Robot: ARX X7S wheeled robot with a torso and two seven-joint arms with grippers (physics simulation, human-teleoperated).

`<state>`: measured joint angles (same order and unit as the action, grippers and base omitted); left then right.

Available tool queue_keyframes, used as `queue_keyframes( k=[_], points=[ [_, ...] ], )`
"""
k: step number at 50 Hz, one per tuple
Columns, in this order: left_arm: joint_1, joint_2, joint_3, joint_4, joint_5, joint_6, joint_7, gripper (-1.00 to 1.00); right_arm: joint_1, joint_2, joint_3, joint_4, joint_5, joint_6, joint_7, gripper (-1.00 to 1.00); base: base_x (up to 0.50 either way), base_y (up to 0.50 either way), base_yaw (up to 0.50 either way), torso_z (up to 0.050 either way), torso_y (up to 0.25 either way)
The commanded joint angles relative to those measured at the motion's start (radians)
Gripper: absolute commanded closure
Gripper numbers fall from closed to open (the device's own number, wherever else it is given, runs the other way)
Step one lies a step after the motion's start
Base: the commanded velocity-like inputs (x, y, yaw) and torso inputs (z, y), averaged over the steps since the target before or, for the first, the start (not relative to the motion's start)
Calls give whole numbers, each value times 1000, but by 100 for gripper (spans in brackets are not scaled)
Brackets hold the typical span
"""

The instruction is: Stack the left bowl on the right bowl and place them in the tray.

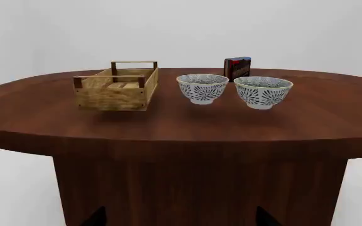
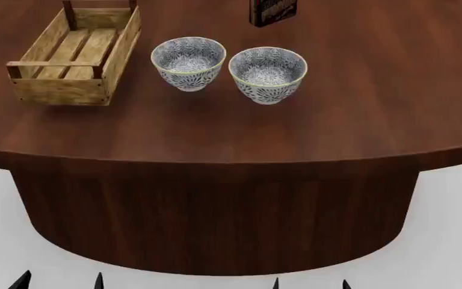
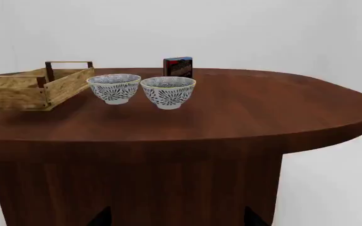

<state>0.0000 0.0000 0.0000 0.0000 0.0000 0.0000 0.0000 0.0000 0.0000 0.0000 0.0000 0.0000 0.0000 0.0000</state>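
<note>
Tray (image 2: 69, 90) stands at the far left of the table (image 2: 360, 108), a light-wood crate with slatted bottom, low plank sides and darker corner posts, its long axis running away from the robot; nothing lies inside it; the left wrist view (image 1: 115, 92) shows it upright with a rail across each short end. Just beside its right wall, apart from it, sits the left bowl (image 2: 187, 62), white with a dark flower pattern and a pale rim, upright and open upward; next to it, slightly nearer the robot, sits the right bowl (image 2: 267, 73), of the same pattern; the two rims look nearly touching in the head view, though a narrow gap shows between them in the left wrist view, where they appear at (image 1: 202, 88) and (image 1: 263, 92); neither bowl is stacked and neither is in the tray. Behind the bowls, near the far edge, stands a dark box (image 2: 273, 11) with a red and blue top, upright, well apart from the tray; the right wrist view shows it (image 3: 177, 67) behind the right bowl. Dark pointed tips (image 2: 22, 280) show at the bottom edge of the head view, well short of the table; whether the left claw or the right claw is spread or pressed together, I cannot tell.
</note>
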Motion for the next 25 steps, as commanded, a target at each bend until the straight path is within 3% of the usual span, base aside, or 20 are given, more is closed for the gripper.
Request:
queue_keyframes(
  k=[1,5,6,10,21,25],
  points=[
    [-1,-11,13,-2,-11,2,-13,-100,3,14,-18,8,14,-5,18,-100,0,0,0,0,0],
    [1,-26,-2,30,-61,-13,-50,-100,-7,29,-31,-4,32,5,41,-100,0,0,0,0,0],
    [-4,-20,-33,63,-162,-83,-35,-100,-15,31,-30,-17,30,12,55,-100,0,0,0,0,0],
    [-7,-43,-66,160,-255,-196,-59,-100,-36,43,-15,-147,75,120,76,-100,0,0,0,0,0],
    [-21,-161,-29,446,-88,-378,-196,-100,-8,120,-6,-567,37,500,122,-100,0,0,0,0,0],
    [-28,-175,-50,506,-109,-434,-198,-100,15,141,16,-671,39,613,131,-100,0,0,0,0,0]
  ],
)
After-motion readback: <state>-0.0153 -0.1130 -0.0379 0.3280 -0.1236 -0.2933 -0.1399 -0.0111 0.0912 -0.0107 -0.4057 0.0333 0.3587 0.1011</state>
